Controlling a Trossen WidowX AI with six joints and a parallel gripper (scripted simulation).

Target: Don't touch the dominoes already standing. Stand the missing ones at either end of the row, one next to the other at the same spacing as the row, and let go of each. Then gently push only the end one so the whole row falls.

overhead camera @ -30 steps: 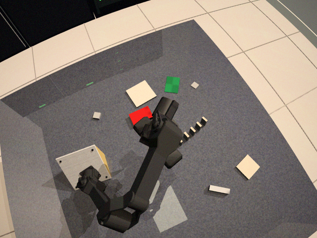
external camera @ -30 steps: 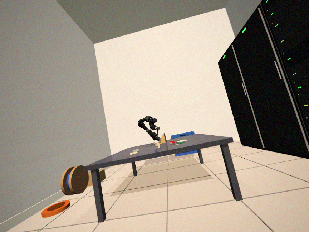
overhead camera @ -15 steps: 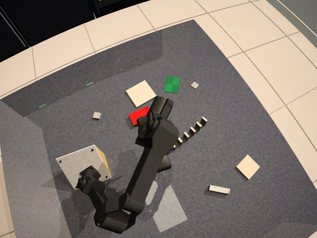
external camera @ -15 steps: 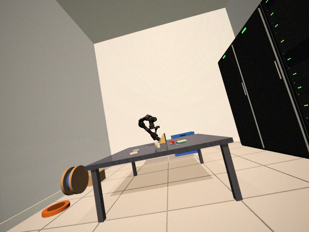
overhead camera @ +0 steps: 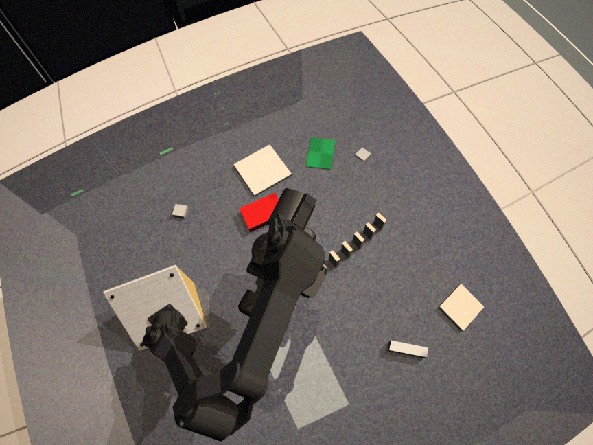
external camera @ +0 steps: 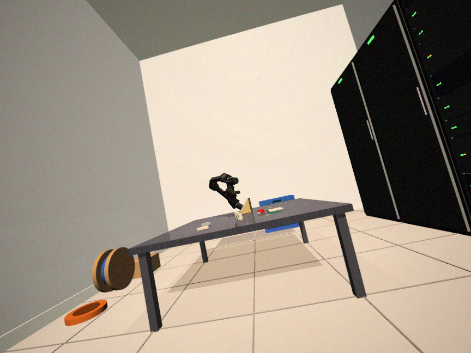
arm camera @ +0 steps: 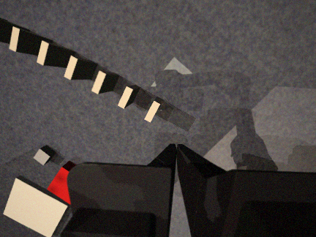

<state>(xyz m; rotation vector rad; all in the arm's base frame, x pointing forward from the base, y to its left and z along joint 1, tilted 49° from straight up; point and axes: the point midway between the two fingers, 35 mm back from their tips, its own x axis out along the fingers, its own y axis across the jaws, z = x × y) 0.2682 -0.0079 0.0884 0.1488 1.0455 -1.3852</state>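
A row of several cream dominoes [overhead camera: 358,240] [external camera: 237,215] [arm camera: 99,82] stands upright with about even gaps. The end domino [arm camera: 152,111] nearest the gripper stands upright in line with the others; the arm mostly hides it in the top view. My gripper [arm camera: 175,149] is shut with nothing between its fingertips. In the wrist view the tips show below and a little right of that end domino, with a visible gap from it. The other end of the row runs out of the wrist view at the upper left. In the top view the arm hides the fingers.
A red block [overhead camera: 258,212] [arm camera: 60,186] and a cream slab [overhead camera: 262,169] [arm camera: 34,208] lie beside the row. A green tile [overhead camera: 320,153] lies farther back. A cream tile [overhead camera: 461,307] and white bar [overhead camera: 408,349] lie on the other side. A metal-topped box [overhead camera: 143,299] is near the arm's base.
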